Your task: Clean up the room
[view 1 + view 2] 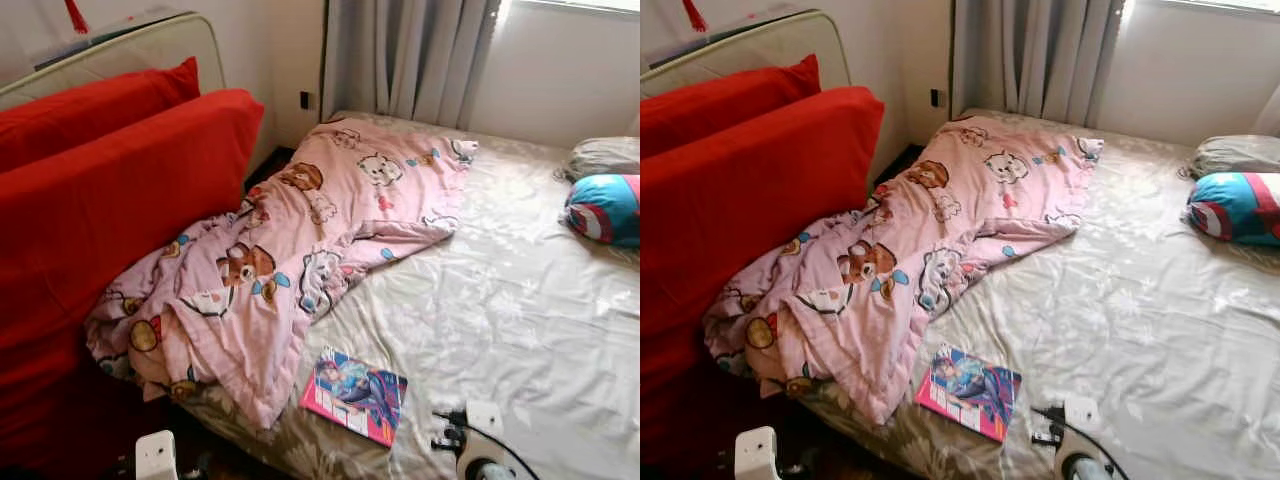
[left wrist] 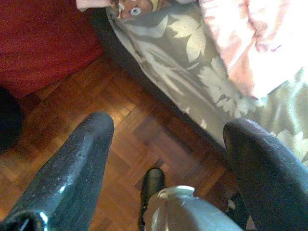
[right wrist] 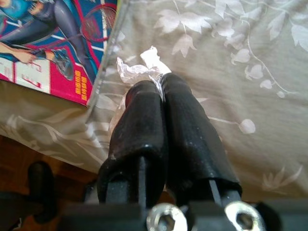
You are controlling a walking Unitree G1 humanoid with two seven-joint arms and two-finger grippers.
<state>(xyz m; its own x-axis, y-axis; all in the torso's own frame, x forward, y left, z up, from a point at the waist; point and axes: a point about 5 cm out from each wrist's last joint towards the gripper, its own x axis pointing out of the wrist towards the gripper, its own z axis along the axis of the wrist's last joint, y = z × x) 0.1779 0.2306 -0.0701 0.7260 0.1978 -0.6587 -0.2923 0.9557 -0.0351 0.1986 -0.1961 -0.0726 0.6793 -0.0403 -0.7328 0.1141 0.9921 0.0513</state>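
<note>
My right gripper point(image 3: 161, 79) is shut on a crumpled white paper point(image 3: 137, 67), which sticks out past the fingertips. It hangs just above the grey leaf-print sheet point(image 3: 231, 72) near the bed's front edge, beside a colourful magazine point(image 3: 48, 38). That magazine point(image 1: 355, 395) lies flat on the bed next to a rumpled pink cartoon blanket point(image 1: 270, 260). My left gripper point(image 2: 168, 125) is open and holds nothing, high over the wooden floor point(image 2: 139, 134) by the side of the bed.
Big red cushions point(image 1: 110, 200) lean against the bed's left side. A blue patterned pillow point(image 1: 605, 208) and a grey pillow point(image 1: 605, 155) lie at the far right. Grey curtains point(image 1: 410, 60) hang behind the bed. My right arm point(image 1: 480, 450) shows at the bottom edge.
</note>
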